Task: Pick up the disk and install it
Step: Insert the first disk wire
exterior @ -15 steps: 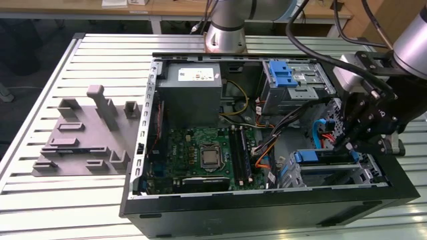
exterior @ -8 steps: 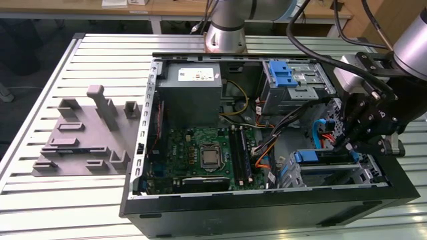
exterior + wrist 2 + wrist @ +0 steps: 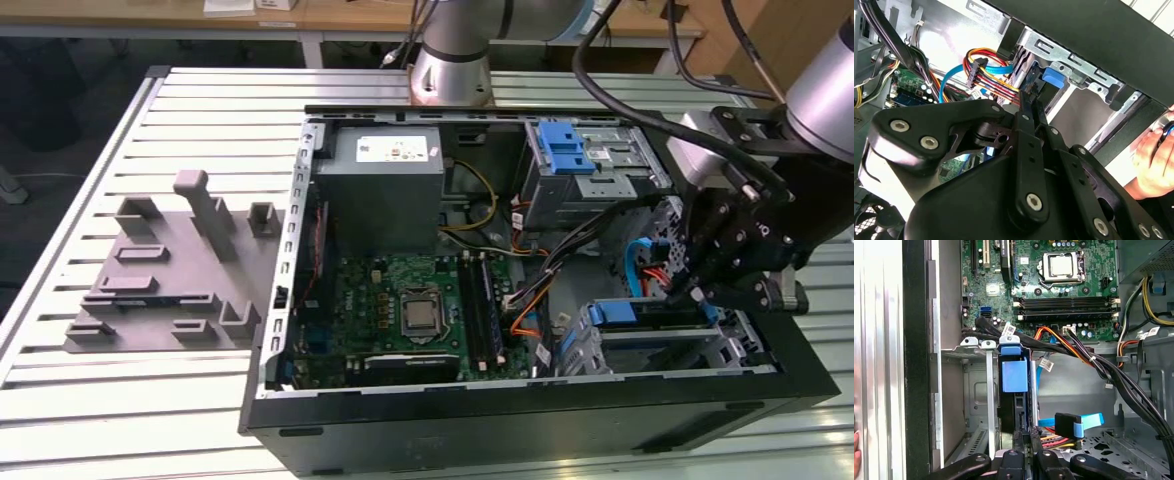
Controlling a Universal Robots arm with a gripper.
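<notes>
A slatted light-grey metal table [image 3: 80,200] is seen in the exterior view, with a wooden bench edge [image 3: 267,20] behind it at the far side of the room. Near the table's edge at the exterior view's left, a grey moulded fixture plate [image 3: 167,265] with upright pegs is laid flat. Beside it, toward the middle, an open black computer case [image 3: 534,420] is placed on its side. Inside the case, a grey power supply box [image 3: 387,185] is recorded at the far end, with a green motherboard [image 3: 414,310] below it. A blue latch [image 3: 566,148] is noted on the upper drive cage.

At the case's corner nearest the exterior view's right, a metal drive bay [image 3: 667,345] is found. The disk [image 3: 654,312] is seated on edge in this bay, its blue carrier frame showing; in the first wrist view the blue frame end [image 3: 1014,374] stands between the bay's metal rails. Red, orange and blue cables [image 3: 1064,342] are routed just beside it.

The gripper [image 3: 697,290] is positioned directly over the bay. In both wrist views its fingers [image 3: 1026,437] are drawn narrow, set close on the disk's edge; a firm hold cannot be confirmed. A person's hand [image 3: 1154,160] is seen outside the case wall in the second wrist view.
</notes>
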